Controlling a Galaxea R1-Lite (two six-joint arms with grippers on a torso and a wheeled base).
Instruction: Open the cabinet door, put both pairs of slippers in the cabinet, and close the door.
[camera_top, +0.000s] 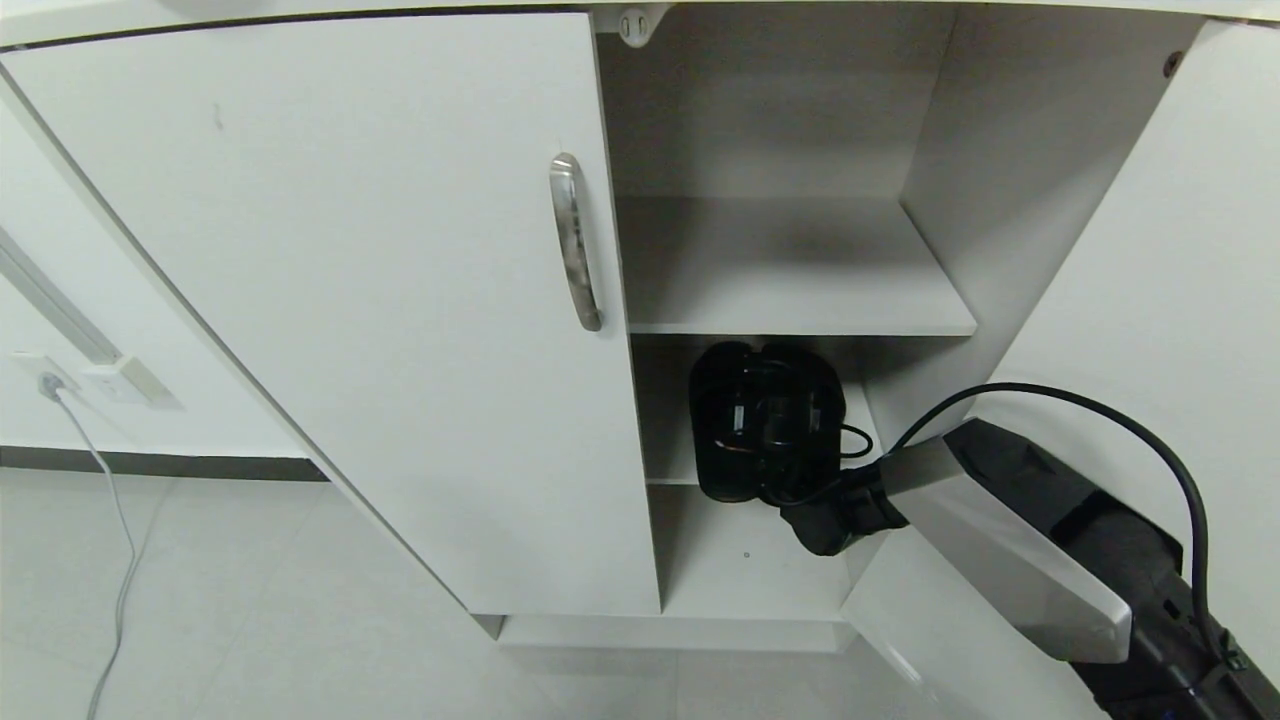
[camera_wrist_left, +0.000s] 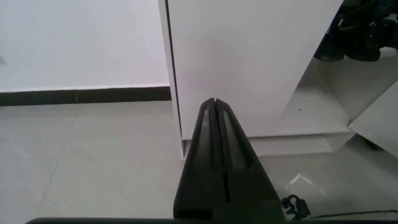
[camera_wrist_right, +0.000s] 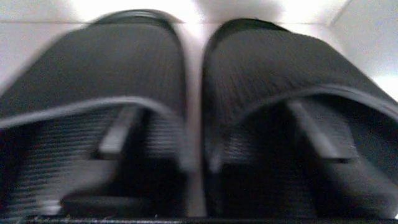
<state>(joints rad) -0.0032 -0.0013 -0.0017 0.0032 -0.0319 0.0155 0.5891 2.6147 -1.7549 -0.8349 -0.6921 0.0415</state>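
Black slippers (camera_top: 765, 420) side by side on lower shelf (camera_top: 668, 450) of cabinet (camera_top: 1000, 150), right gripper (camera_top: 805, 500) inside cabinet at the pair, fingers (camera_wrist_right: 118, 134) spread wide, one under each strap, clamping nothing, left gripper (camera_wrist_left: 214, 109) low outside cabinet before closed door (camera_top: 350, 300), fingers pressed together, empty.

the right arm (camera_top: 1010, 540) wears a pale grey, wedge-shaped shell with rounded corners over a black body, narrowing to a black wrist. a thick black cable (camera_top: 1150, 430) arcs from the wrist back along the arm. the left gripper (camera_wrist_left: 214, 104) has two long matte black fingers (camera_wrist_left: 233, 149) tapering to a rounded tip, with a thin seam between them. a small black wire loop (camera_wrist_left: 293, 203) sits near their base.
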